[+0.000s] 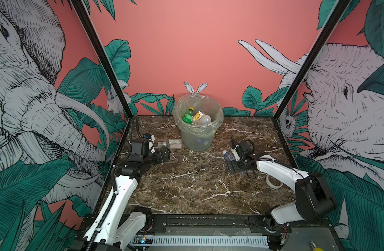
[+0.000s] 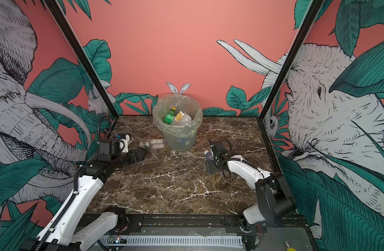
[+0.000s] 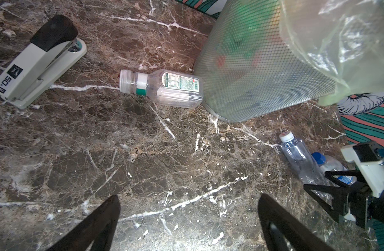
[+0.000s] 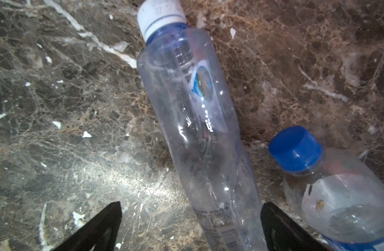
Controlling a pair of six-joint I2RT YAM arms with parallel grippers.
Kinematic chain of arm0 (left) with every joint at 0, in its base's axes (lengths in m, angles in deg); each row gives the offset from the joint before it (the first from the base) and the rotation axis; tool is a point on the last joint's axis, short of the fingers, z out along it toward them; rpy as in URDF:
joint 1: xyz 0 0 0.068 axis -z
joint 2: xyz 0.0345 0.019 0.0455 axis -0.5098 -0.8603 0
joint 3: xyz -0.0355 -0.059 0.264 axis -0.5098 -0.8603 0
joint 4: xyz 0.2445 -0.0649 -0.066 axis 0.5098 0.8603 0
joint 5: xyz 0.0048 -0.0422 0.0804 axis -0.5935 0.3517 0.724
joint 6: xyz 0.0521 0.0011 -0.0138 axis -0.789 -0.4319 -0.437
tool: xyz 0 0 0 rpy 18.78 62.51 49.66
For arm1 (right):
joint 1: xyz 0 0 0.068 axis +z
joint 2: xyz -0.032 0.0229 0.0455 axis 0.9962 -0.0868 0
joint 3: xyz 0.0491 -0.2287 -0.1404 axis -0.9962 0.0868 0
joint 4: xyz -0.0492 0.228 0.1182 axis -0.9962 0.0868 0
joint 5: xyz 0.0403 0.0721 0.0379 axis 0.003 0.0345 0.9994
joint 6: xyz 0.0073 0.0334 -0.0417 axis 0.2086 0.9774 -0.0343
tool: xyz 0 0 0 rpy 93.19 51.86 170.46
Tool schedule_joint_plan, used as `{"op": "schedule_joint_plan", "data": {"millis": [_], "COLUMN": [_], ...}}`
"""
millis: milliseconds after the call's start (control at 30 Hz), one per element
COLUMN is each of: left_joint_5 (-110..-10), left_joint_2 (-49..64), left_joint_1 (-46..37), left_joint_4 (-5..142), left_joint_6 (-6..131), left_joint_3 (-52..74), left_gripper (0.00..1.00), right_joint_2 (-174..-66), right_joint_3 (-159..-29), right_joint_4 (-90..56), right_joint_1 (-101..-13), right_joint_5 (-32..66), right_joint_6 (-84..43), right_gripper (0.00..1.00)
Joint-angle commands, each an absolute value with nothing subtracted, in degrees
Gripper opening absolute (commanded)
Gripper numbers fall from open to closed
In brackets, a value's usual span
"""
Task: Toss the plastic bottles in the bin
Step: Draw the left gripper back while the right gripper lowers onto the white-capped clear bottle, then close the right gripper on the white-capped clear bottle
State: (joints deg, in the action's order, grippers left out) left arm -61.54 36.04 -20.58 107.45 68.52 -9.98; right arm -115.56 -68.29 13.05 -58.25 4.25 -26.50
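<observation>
The bin [image 1: 197,139] [image 2: 179,139] stands at the back middle of the table, lined with a clear bag. Inside it lie a green bottle [image 1: 188,116] and other bottles. A clear square-bodied bottle [image 1: 170,144] [image 3: 162,89] lies on its side against the bin's left foot. My left gripper [image 3: 189,200] hovers open over bare marble, short of that bottle. My right gripper [image 4: 191,206] is open and straddles the lower body of a clear white-capped bottle [image 4: 197,119] [image 3: 297,156]. A blue-capped bottle [image 4: 334,195] lies just outside one finger.
A white-and-black stapler [image 3: 39,65] lies on the marble to the left of the square bottle, partly behind my left arm in both top views. A roll of clear tape [image 1: 273,181] sits near the table's right edge beneath my right arm.
</observation>
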Motion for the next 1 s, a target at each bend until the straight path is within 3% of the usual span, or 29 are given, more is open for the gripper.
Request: {"op": "schedule_joint_plan", "data": {"millis": [0,600,767,967], "left_joint_5": [-62.66,-60.03,-58.15,-58.23], "left_joint_2": [35.82,40.77,39.68,40.74], "left_joint_1": [-20.88,-21.15,-21.17,-21.16], "left_joint_4": [109.81,105.43,107.04,106.13], "left_joint_6": [66.95,71.90,72.05,73.71], "left_joint_3": [-7.97,-18.48,-18.52,-19.65], "left_gripper": [0.99,0.99,0.99,0.99], "right_joint_2": [-116.24,-117.94,-118.91,-116.94], "right_joint_3": [-67.90,-63.91,-64.20,-63.48], "right_joint_4": [11.49,4.55,3.77,1.42], "right_joint_1": [-58.39,-58.41,-58.46,-58.33], "right_joint_5": [4.22,5.22,6.11,8.75], "right_joint_6": [-23.73,-17.04,-17.07,-16.12], "right_gripper": [0.99,0.90,0.83,0.67]}}
